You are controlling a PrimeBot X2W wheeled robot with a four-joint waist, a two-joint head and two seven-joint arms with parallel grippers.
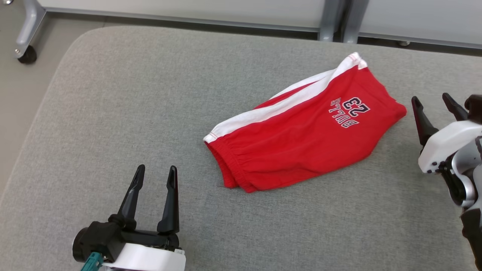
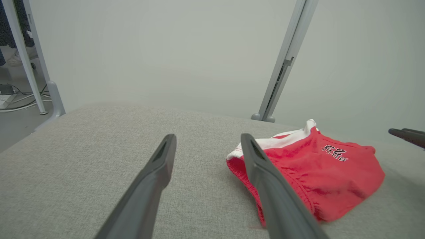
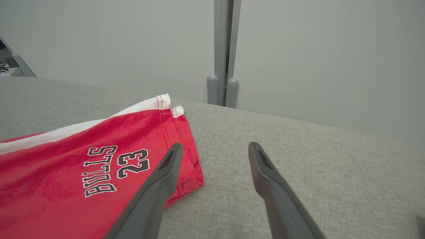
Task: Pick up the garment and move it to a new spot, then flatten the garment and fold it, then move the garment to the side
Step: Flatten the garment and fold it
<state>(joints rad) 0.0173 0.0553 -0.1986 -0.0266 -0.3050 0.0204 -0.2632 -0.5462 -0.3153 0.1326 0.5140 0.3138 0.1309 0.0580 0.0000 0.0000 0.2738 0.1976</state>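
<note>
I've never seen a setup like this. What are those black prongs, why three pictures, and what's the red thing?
The black prongs are the fingers of a two-armed robot's grippers, its hands. The head view looks down from a camera on its head: the left gripper is at the lower left, the right gripper at the right edge. The other two pictures come from cameras on each wrist, looking along that gripper's own fingers. On the grey padded surface lie red shorts with a white side stripe and "BULLS 23" printed on them, folded over rather than spread out. Both grippers are open and hold nothing; neither touches the shorts.
</note>
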